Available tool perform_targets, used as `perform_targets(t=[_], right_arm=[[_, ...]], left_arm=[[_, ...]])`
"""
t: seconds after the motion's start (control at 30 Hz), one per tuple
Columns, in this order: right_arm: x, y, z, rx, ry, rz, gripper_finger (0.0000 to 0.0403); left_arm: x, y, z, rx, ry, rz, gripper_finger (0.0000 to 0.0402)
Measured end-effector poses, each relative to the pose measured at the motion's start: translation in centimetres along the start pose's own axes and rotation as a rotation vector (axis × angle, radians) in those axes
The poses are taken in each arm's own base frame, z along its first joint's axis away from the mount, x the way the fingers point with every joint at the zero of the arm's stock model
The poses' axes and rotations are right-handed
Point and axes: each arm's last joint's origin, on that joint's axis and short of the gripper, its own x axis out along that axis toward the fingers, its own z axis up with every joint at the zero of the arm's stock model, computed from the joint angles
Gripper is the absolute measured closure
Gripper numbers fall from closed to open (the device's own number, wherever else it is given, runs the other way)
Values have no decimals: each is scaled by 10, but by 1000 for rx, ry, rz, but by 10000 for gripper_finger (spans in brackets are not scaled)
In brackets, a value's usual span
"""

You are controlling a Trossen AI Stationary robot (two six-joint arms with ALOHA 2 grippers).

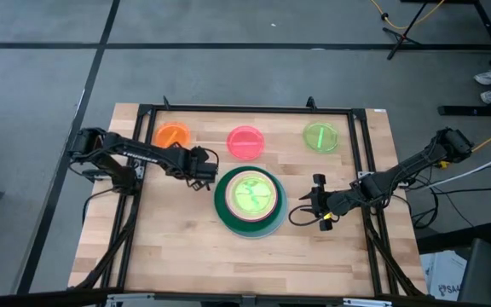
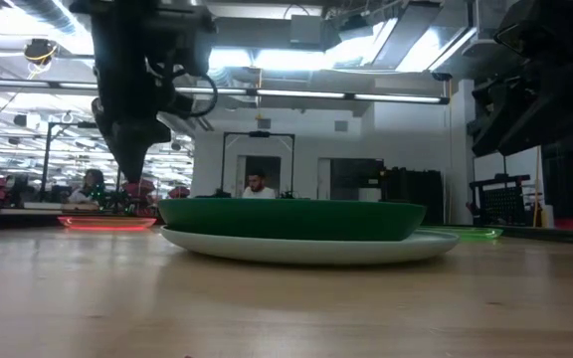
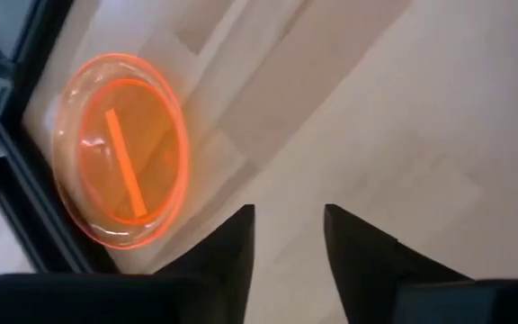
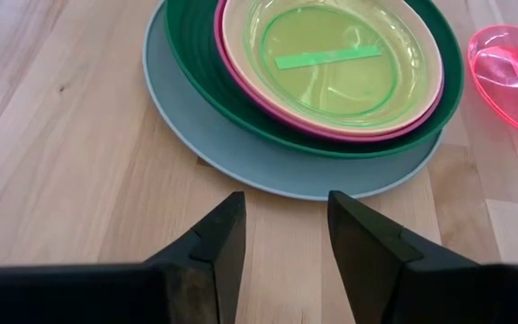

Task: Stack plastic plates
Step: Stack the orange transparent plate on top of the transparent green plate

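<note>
A stack of plates (image 1: 247,200) sits mid-table: pale blue (image 4: 241,157) at the bottom, then dark green (image 4: 192,63), magenta, peach (image 4: 241,36), with a small neon green plate (image 4: 331,58) on top. Small orange (image 1: 172,135), pink (image 1: 245,142) and neon green (image 1: 320,136) plates lie flat in a row near the far edge. My left gripper (image 1: 205,175) hovers open by the stack's far-left rim, and the orange plate (image 3: 120,148) lies beyond its fingers (image 3: 288,211). My right gripper (image 1: 316,200) is open, low over the table right of the stack, pointing at the pale blue rim (image 4: 286,198).
A black frame (image 1: 245,109) runs round the far part of the table and down both sides. Bare wood lies in front of the stack toward the near edge. In the low view, people sit in the room behind the table (image 2: 257,184).
</note>
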Motion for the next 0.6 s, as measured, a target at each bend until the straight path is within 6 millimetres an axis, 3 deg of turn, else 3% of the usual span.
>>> perform_targets(t=[0.17, 0.6], right_arm=[[0, 0, 0, 0, 1, 0, 253], [0, 0, -1, -2, 7, -1, 253]], left_arm=[[5, 10, 3, 1, 37, 44, 245], [13, 20, 11, 22, 59, 49, 243]])
